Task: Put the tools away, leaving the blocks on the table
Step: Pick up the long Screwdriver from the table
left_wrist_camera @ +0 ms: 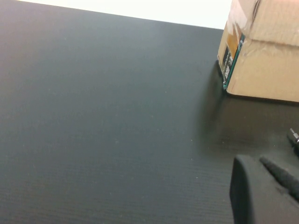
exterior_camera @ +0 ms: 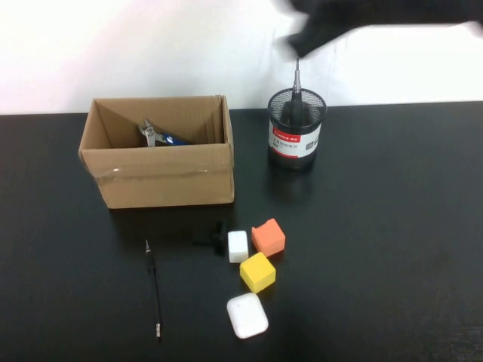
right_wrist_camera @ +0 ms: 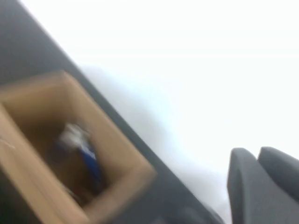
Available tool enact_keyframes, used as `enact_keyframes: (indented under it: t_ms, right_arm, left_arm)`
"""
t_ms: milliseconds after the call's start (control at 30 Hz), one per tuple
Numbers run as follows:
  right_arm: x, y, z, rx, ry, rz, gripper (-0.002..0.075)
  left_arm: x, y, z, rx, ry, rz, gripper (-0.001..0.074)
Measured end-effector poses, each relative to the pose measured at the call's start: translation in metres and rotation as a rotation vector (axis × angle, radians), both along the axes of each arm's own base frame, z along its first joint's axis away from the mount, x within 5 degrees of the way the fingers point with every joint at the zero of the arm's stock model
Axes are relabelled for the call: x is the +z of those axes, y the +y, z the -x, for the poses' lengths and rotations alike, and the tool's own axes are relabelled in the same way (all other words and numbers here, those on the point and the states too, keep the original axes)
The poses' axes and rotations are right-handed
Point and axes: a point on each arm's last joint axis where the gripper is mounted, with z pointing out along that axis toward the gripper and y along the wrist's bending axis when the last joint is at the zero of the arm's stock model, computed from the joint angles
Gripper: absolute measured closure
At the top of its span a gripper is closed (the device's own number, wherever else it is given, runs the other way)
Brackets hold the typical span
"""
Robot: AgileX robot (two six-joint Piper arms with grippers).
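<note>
Blue-handled pliers (exterior_camera: 160,136) lie inside the cardboard box (exterior_camera: 162,179); the right wrist view also shows the pliers (right_wrist_camera: 86,156). A black-handled screwdriver (exterior_camera: 296,89) stands tip-up in a mesh cup (exterior_camera: 296,139). On the table (exterior_camera: 392,241), a thin long driver (exterior_camera: 154,290) lies left of the white (exterior_camera: 238,246), orange (exterior_camera: 269,237) and yellow (exterior_camera: 258,272) blocks. My right gripper (exterior_camera: 302,41), blurred, hangs above the cup, shut and empty (right_wrist_camera: 254,156). My left gripper (left_wrist_camera: 259,161) is shut and empty, well above the table away from the box.
A white rounded case (exterior_camera: 247,315) lies in front of the yellow block. A small black object (exterior_camera: 213,237) touches the white block's left side. A white wall rises behind the table's far edge.
</note>
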Motion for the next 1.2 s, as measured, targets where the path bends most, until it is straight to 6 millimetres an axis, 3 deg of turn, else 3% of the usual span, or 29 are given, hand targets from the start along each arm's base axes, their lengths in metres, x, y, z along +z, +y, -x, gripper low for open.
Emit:
enact_keyframes:
  t_ms: [233, 367, 600, 733, 900, 1200]
  right_arm:
    - [0.019, -0.099, 0.012, -0.442, 0.088, 0.191, 0.0729]
    - [0.034, -0.127, 0.052, -0.516, 0.033, 0.105, 0.073]
    - [0.021, -0.149, 0.131, -0.504, -0.116, -0.156, 0.073]
    - [0.01, -0.158, 0.156, -0.497, -0.154, -0.17, 0.073]
    - [0.003, -0.163, 0.168, -0.516, -0.137, -0.156, 0.073]
    - [-0.001, -0.166, 0.169, -0.538, -0.106, -0.138, 0.073]
  left_arm:
    - [0.0, 0.0, 0.0, 0.0, 0.0, 0.0, 0.0739]
    - [0.0, 0.0, 0.0, 0.0, 0.0, 0.0, 0.0739]
    - [0.0, 0.0, 0.0, 0.0, 0.0, 0.0, 0.0739]
    - [0.0, 0.0, 0.0, 0.0, 0.0, 0.0, 0.0739]
    - [0.0, 0.0, 0.0, 0.0, 0.0, 0.0, 0.0739]
    - [0.0, 0.0, 0.0, 0.0, 0.0, 0.0, 0.0739]
